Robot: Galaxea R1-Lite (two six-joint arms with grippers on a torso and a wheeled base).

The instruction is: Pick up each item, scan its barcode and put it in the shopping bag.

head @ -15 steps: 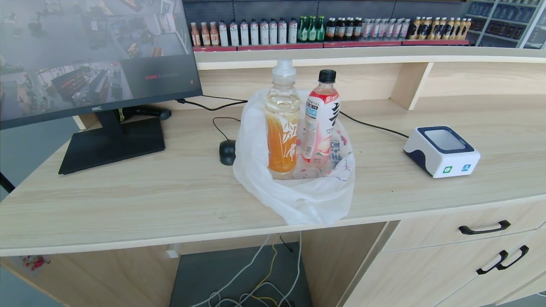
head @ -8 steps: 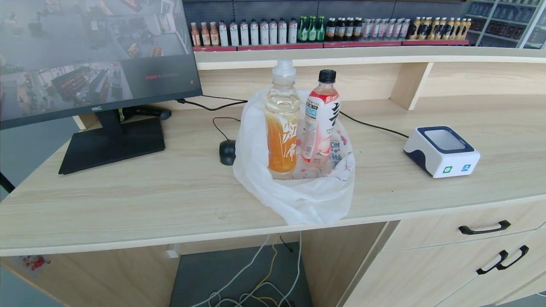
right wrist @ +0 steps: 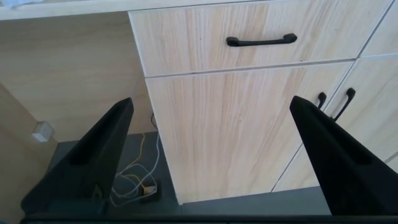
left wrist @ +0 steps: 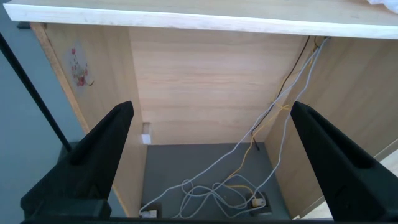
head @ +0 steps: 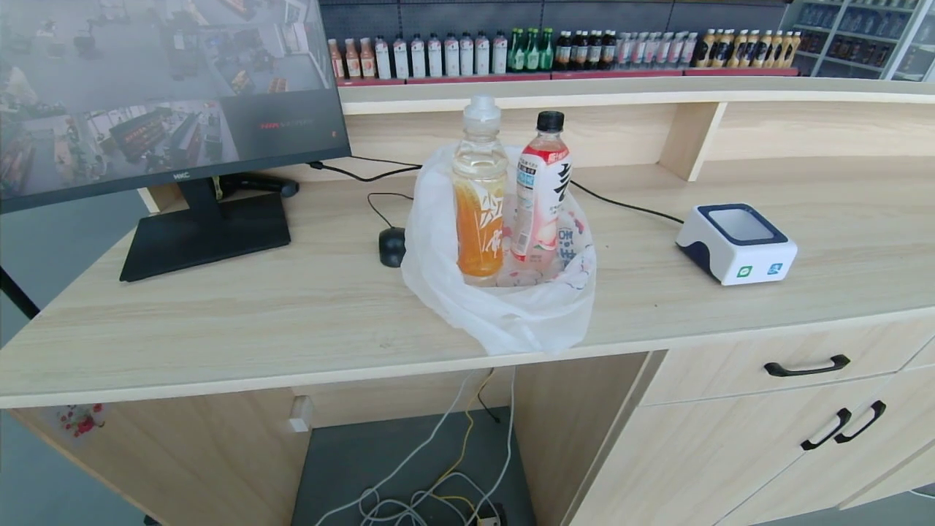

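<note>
A white plastic shopping bag [head: 504, 307] stands open at the counter's front edge. Two bottles stand upright inside it: an orange drink bottle [head: 478, 193] with a clear cap and, beside it, a pink-labelled bottle [head: 539, 193] with a black cap. The white and blue barcode scanner [head: 734, 243] sits on the counter to the bag's right. My left gripper [left wrist: 211, 158] is open in front of the counter, above the height of its top, facing the knee space and its cables. My right gripper [right wrist: 211, 158] is open too, above the counter top's height and facing the drawer fronts, with nothing between its fingers.
A monitor [head: 161, 80] on a black stand occupies the counter's left. A black mouse [head: 392, 245] lies just left of the bag, its cord running back. A raised shelf [head: 628, 91] runs behind. Drawers with black handles [head: 806, 365] sit below right; loose cables [head: 431, 497] lie on the floor.
The whole head view has shifted, showing more of the counter front and floor: the camera moved. Bag, bottles and scanner keep their places on the counter.
</note>
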